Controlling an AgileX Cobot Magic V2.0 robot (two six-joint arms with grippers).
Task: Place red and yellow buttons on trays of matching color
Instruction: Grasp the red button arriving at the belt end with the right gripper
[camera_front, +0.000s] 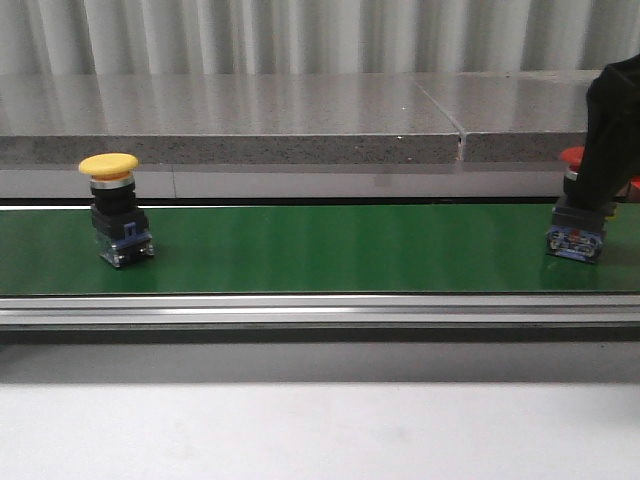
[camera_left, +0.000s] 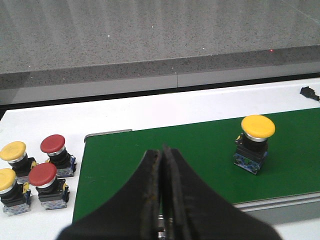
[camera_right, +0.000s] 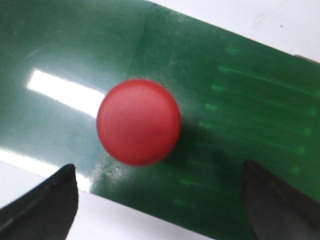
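Right gripper (camera_right: 160, 200) is spread wide above the red button (camera_right: 138, 121), which is seen standing near the green belt's (camera_front: 320, 250) right end, ungrasped. If closed off-centre, the tall button could be toppled.

Left gripper (camera_left: 161, 195) is pressed closed, empty.

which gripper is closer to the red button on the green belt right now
Right. The right gripper hangs open directly over the red button, fingers wide on either side. The left gripper, shut, is far off near the belt's other end.
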